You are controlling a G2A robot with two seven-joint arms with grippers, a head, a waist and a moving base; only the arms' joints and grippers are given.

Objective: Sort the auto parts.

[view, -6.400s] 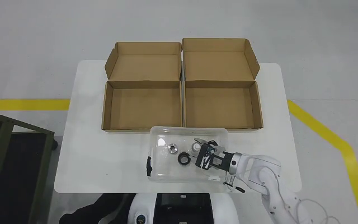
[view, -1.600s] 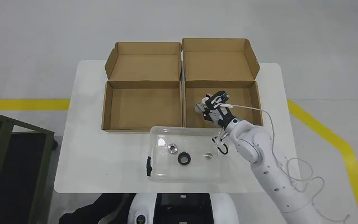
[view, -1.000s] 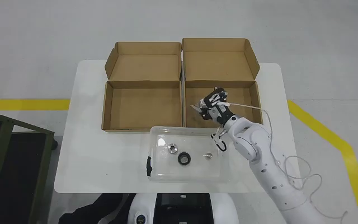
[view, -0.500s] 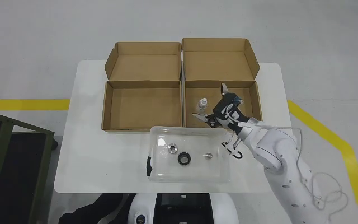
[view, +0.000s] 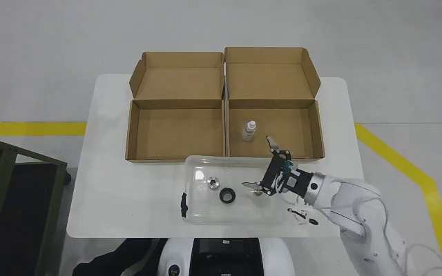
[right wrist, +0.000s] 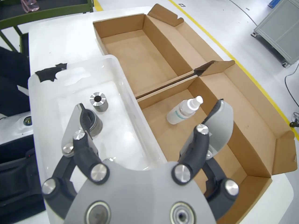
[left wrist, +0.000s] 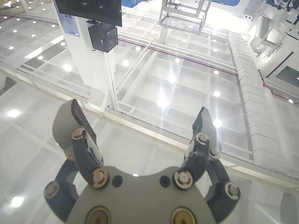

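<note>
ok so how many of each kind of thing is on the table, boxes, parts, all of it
cardboard boxes: 2
clear bin: 1
spray bottle: 1
metal parts in the clear bin: 3
total: 7

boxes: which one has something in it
The right box: a small white bottle lies in it, while the left box shows bare cardboard.

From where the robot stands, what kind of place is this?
Probably an industrial hall or robot test workshop: a yellow floor line runs past the white table, metal parts wait in a clear bin beside cardboard boxes, and a metal-framed enclosure stands across the floor.
</note>
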